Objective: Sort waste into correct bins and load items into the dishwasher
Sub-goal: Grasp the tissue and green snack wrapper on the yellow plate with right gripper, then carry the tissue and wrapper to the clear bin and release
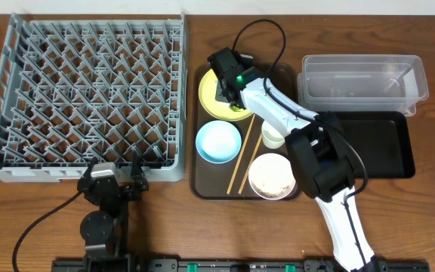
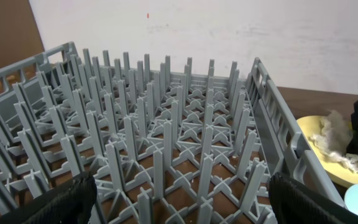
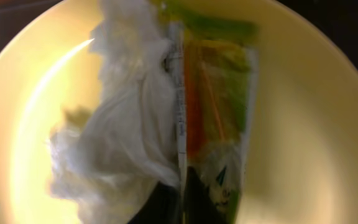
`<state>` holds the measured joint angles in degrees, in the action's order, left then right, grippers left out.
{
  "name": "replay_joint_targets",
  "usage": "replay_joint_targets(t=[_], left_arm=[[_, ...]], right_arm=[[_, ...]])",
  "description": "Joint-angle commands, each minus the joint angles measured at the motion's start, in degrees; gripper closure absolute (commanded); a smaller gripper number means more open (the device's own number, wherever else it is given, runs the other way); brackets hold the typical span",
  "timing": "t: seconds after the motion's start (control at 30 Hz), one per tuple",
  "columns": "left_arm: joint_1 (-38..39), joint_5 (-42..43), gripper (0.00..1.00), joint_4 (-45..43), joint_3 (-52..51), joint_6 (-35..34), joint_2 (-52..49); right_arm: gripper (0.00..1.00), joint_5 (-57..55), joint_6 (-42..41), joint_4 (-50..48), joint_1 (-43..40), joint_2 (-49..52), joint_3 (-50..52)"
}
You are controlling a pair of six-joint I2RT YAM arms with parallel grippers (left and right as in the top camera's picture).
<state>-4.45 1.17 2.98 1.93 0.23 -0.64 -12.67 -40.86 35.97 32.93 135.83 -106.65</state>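
1. Overhead view: the right gripper [image 1: 231, 89] hangs low over the yellow plate [image 1: 208, 98] at the far end of the brown serving tray [image 1: 206, 180]. Nearer on the tray lie the light blue bowl [image 1: 218, 141], the cream cup [image 1: 273, 137], the chopsticks [image 1: 245, 155] and the white bowl [image 1: 271, 176] with its whitish scraps.
2. Right wrist view: the crumpled white paper [image 3: 123, 137] and the green-and-orange wrapper [image 3: 219, 99] lie touching, side by side on the plate. Dark finger shapes show at the bottom edge where the two meet. Whether they pinch either piece cannot be told.
3. Left wrist view: the left gripper [image 2: 182, 190] stands with its fingers [image 2: 61, 202] spread wide and nothing between them. It is at the near edge of the grey dish rack [image 2: 272, 118], whose pegs carry no dishes.
4. To the right of the serving tray, the clear tub [image 1: 362, 79] sits behind the black tray [image 1: 380, 147].
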Motion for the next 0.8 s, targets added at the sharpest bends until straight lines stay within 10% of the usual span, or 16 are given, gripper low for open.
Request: replay_joint_targets(t=[0.0, 0.5, 0.77], left_arm=[[0.0, -0.3, 0.11, 1.0, -1.7, 0.3, 0.3], [0.0, -0.3, 0.11, 1.0, -1.7, 0.3, 0.3], [0.0, -0.3, 0.11, 1.0, -1.7, 0.3, 0.3]], right_arm=[[0.99, 1.8, 4.4, 0.2, -0.5, 0.2, -2.4], [0.99, -12.6, 4.2, 14.6, -12.8, -23.2, -4.1], [0.99, -12.3, -26.1, 29.3, -25.3, -22.1, -2.3]])
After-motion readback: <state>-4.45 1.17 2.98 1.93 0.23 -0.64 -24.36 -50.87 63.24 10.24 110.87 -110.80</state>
